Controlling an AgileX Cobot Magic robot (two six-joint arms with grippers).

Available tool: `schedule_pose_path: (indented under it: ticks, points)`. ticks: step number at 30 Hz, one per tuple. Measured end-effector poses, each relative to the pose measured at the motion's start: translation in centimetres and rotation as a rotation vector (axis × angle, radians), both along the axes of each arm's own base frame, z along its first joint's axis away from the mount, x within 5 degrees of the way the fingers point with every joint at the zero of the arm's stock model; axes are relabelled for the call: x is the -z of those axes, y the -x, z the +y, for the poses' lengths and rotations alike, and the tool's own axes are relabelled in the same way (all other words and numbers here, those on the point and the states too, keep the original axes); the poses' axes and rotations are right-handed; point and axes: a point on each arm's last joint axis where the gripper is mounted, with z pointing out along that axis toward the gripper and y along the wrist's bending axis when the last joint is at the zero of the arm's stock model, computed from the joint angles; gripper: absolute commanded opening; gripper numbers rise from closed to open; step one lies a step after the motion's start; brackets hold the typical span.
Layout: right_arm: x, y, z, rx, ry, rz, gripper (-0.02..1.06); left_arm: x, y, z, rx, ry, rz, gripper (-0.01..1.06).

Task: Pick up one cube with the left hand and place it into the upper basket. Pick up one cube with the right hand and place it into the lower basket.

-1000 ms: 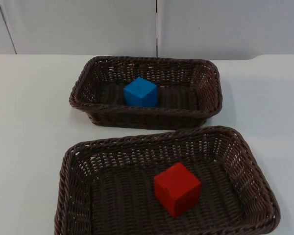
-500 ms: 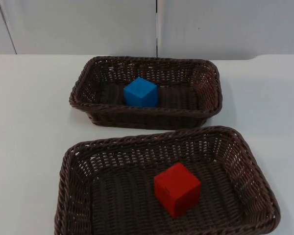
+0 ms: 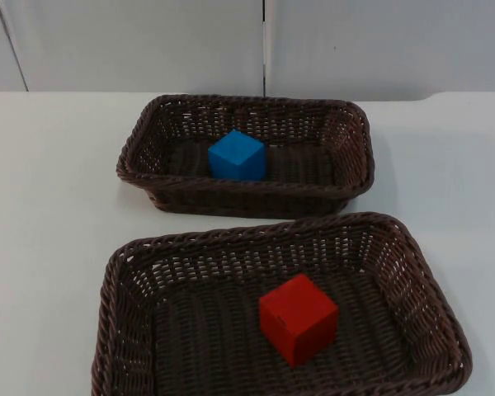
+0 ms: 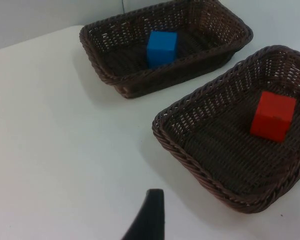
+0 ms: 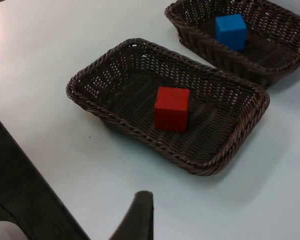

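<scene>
Apparently nothing has shifted lately: our blue cube (image 3: pixel 237 155) sits inside the upper basket (image 3: pixel 140 136), our red cube (image 3: pixel 298 318) inside the lower basket (image 3: pixel 115 272). Task looks complete; we cannot tell either jaws' state.

two baskets sit on the bench (image 3: pixel 49 206). the far basket (image 3: pixel 246 198) holds one cube (image 3: pixel 237 155). the near basket (image 3: pixel 132 330) holds another cube (image 3: pixel 298 318).

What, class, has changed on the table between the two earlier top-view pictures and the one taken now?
Nothing has visibly changed. The blue cube lies in the upper basket and the red cube in the lower basket, each where it was, and both baskets stand in the same places on the white table.
</scene>
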Motion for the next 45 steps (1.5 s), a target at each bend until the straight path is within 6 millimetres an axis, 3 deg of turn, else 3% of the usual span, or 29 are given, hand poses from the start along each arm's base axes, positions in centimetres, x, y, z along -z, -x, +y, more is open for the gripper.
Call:
schedule_pose_path:
  ticks: [3,8,10,34,45]
  points:
    - [0.00,0.00,0.00,0.000,0.000,0.000,0.85,0.00,0.00,0.00,0.000,0.000,0.000,0.84]
    - [0.00,0.00,0.00,0.000,0.000,0.000,0.93,0.00,0.00,0.00,0.000,0.000,0.000,1.05]
    - [0.00,0.00,0.00,0.000,0.000,0.000,1.06,0.00,0.00,0.00,0.000,0.000,0.000,1.05]
    - [-0.02,-0.01,0.01,0.004,-0.006,0.004,1.05,0.00,0.00,0.00,0.000,0.000,0.000,1.05]
    - [-0.02,-0.01,0.01,0.005,-0.008,0.005,1.05,0.00,-0.11,-0.09,-0.095,0.000,0.000,1.05]
